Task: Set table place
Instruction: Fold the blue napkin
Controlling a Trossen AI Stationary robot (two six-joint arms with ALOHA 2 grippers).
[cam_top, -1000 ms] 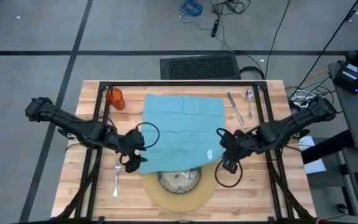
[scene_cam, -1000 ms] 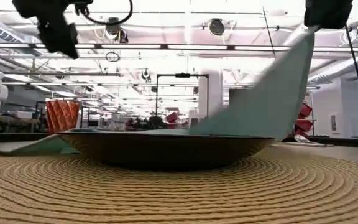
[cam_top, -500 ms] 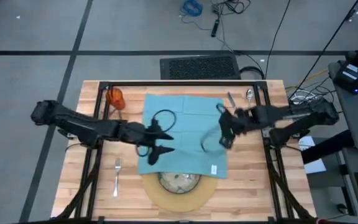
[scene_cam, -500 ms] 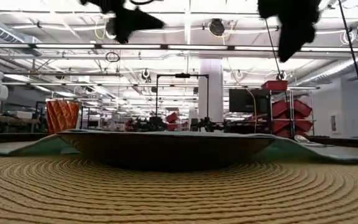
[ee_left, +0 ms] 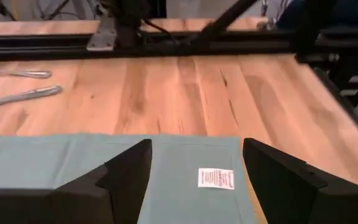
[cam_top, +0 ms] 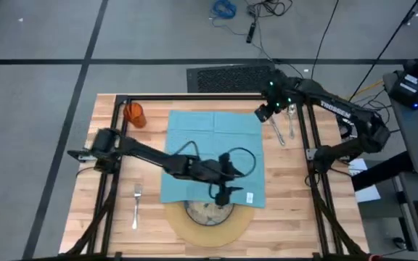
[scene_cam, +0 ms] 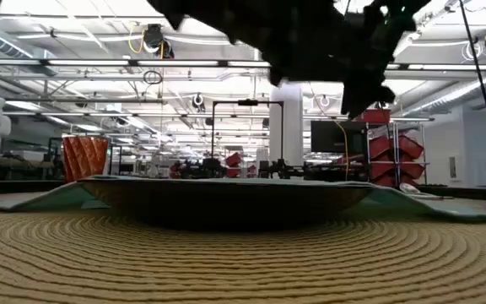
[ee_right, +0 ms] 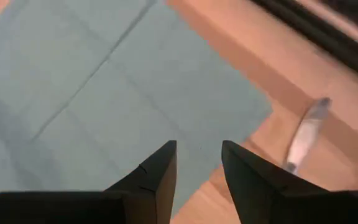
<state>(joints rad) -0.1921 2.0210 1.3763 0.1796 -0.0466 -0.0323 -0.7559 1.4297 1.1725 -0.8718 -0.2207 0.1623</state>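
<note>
The teal napkin [cam_top: 212,156] lies spread flat on the table [cam_top: 107,217]. Its near edge is draped over the far part of the speckled plate [cam_top: 209,212], which sits on the round tan mat [cam_top: 209,226]. My left gripper [cam_top: 222,192] is open above the napkin's near right part, its fingers on either side of the white label [ee_left: 215,178]. My right gripper [cam_top: 262,114] is open above the napkin's far right corner [ee_right: 241,102], beside the knife [cam_top: 274,125]. The spoon [cam_top: 291,119] lies right of the knife. The fork [cam_top: 136,205] lies left of the mat, and the orange cup [cam_top: 134,114] stands at the far left.
A black metal frame [cam_top: 209,98] runs along the table's far edge, and its rails run down both sides. Bare wood lies right of the napkin [ee_left: 185,93] and on the near left around the fork.
The napkin's near right corner hung raised below my right gripper; it has dropped and the cloth now lies flat over the plate's far edge. My left gripper has swept toward the table's right edge, over the napkin. My right gripper has gone toward the far edge.
</note>
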